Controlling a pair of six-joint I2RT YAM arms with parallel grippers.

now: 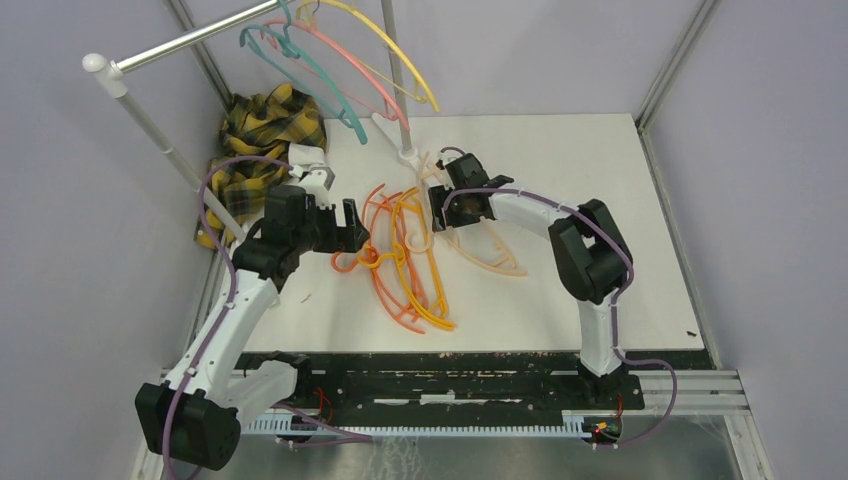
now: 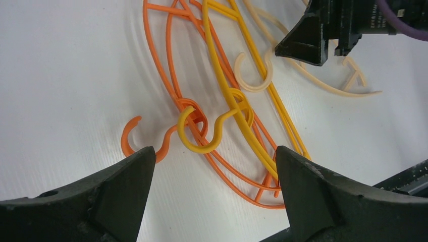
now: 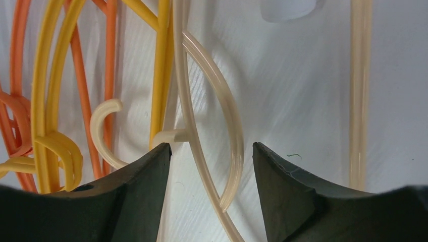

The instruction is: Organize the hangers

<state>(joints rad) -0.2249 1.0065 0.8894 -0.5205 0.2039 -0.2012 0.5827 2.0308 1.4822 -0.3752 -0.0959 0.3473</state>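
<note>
Left pincer: spread wide, empty; I hold it well above the orange hangers' hooks.
Tangle on the desk: orange and yellow hangers interlocked at the necks; I judge them light, springy, slick, prone to drag each other.
Where I'd grip: the thin neck under a hook, free of neighbours.
Right pincer: spread, empty, poised over a peach hanger lying flat.
Farthest: teal, pink and yellow hung hangers on the rail.

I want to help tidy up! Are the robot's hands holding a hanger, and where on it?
Nothing is held. The left gripper is open over the yellow hook; the right gripper is open over a peach hanger.
</note>
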